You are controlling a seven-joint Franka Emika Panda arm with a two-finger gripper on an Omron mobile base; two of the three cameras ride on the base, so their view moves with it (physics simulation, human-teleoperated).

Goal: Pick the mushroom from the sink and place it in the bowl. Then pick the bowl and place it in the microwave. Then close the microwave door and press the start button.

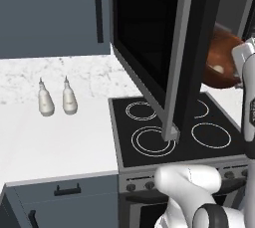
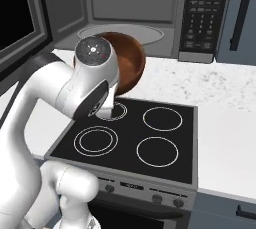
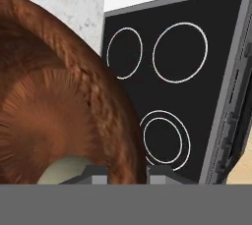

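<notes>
Hand (image 3: 122,174) pinches the bowl (image 3: 59,106) rim between nearly closed fingers, mushroom (image 3: 66,170) inside

We see the bowl (image 2: 127,65) above the stove (image 2: 155,143), the microwave (image 2: 150,13) at its twelve o'clock, two bottles (image 1: 56,100) at the stove's nine o'clock.

Bowl (image 2: 131,63): reddish-brown, wood-grained, deep, held tilted in the air above the stove's back burners, just in front of the open microwave (image 2: 145,13). Mushroom (image 3: 66,170): pale, lying inside at the bowl's bottom. Microwave door (image 1: 149,48): dark glass, grey frame, swung wide open. Microwave cavity grey, with a round turntable; button panel on its right.
</notes>
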